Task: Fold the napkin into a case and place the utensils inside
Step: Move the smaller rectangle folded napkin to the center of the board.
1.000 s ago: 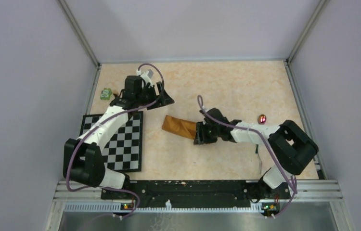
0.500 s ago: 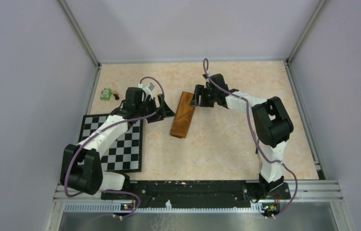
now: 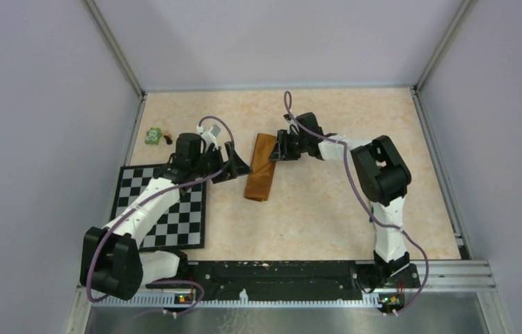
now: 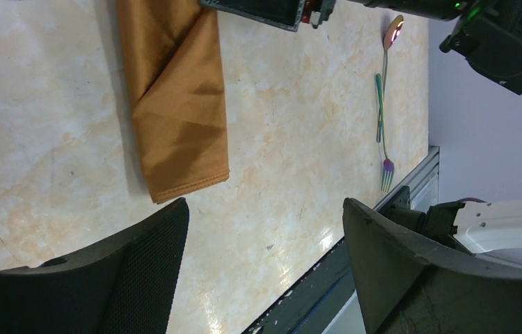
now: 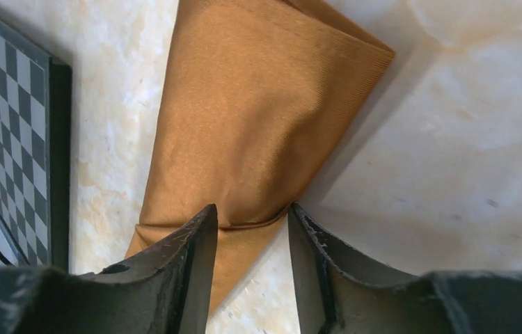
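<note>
Rust-orange napkin [image 3: 261,168] lies folded into a narrow flat pouch on the marbled table [image 3: 328,209], between the two grippers and just right of the checkered mat [image 3: 164,209]. The right gripper [image 5: 251,210] stands at its right long edge, near the middle, jaws only narrowly parted with the cloth's folded edge showing in the gap and no firm pinch visible. The left gripper [image 4: 265,209] hovers beside the napkin's left edge, jaws spread wide and empty. A fork [image 4: 382,129] and spoon [image 4: 392,31] lie well apart from the napkin, toward the table's near rail
</note>
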{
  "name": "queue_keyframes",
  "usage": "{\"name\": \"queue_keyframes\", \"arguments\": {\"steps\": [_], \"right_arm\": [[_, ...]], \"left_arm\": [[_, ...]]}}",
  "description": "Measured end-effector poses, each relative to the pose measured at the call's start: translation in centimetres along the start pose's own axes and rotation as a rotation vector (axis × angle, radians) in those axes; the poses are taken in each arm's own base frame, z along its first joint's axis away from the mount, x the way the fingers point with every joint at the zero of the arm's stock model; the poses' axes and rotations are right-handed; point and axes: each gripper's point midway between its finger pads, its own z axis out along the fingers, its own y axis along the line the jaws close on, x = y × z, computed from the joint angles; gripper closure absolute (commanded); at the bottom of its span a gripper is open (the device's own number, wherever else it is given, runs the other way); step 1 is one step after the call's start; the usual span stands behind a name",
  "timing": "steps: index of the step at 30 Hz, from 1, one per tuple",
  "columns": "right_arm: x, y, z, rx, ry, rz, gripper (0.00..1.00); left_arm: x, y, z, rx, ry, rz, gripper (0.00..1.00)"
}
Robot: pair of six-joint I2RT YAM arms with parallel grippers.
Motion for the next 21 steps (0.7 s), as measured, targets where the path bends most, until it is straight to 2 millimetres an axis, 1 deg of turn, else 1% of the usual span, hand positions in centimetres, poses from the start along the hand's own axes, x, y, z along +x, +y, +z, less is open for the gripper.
{"name": "queue_keyframes", "arguments": {"steps": [3,11,17,21], "right_arm": [[0.5,0.8,0.8,-0.027,0.020,-0.045,0.64],[4.0,4.3,1.9,-0.082,0.109,-0.178,0.66],[6.4,6.4,2.2,-0.118,0.154,-0.179,0.67],[9.1,8.0,1.7,-0.134,0.179,-0.127,0.67]], "left_arm": [[0.1,-0.3,-0.5,0.008,-0.011,0.009,0.15],[0.1,-1.4,-2.1,0.017,-0.037,0.032,0.15],[-0.1,-2.3,-3.8,0.018,-0.083,0.064,0.15],[-0.1,-2.5,-4.6,0.012,-0.104,0.079,0.15]]}}
